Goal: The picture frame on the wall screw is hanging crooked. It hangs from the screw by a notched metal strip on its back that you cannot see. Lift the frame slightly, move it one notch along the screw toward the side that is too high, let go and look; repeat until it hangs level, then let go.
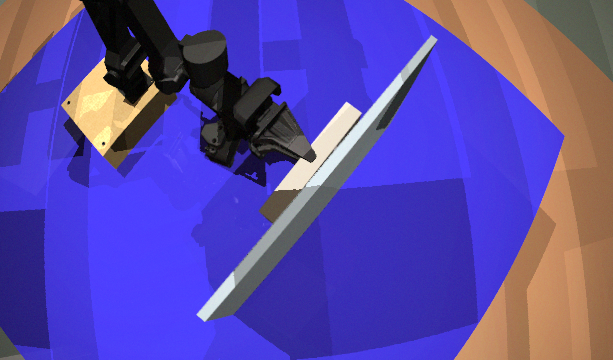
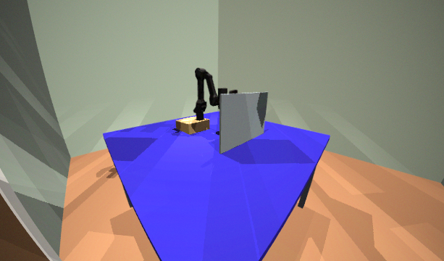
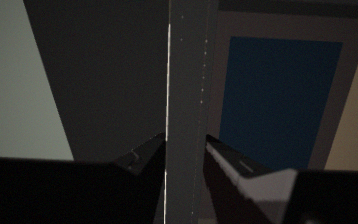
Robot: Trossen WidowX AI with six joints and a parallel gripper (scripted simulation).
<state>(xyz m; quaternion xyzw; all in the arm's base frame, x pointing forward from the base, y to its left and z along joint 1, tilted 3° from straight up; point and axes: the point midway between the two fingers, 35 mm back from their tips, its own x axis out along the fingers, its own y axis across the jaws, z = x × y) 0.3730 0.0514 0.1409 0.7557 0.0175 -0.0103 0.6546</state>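
Note:
The picture frame (image 1: pixel 331 142) (image 3: pixel 190 75) hangs on the robot's side of the upright grey wall panel (image 1: pixel 298 215) (image 2: pixel 240 116). It shows as a pale bar from above. The wrist view shows one rail between the fingers and the frame's dark blue picture (image 3: pixel 277 95) to its right. My gripper (image 1: pixel 312 158) (image 3: pixel 184 140) is shut on this rail, near the middle of the pale bar. In the exterior view the panel hides the frame and fingers. The screw and notched strip are hidden. I cannot tell whether the frame is level.
The arm stands on a wooden block (image 1: pixel 98 107) (image 2: pixel 187 125) on the blue table (image 1: pixel 146 270) (image 2: pixel 185 181). The tall, thin panel is slanted across the table beyond the gripper. Dark shadows cross the table and panel.

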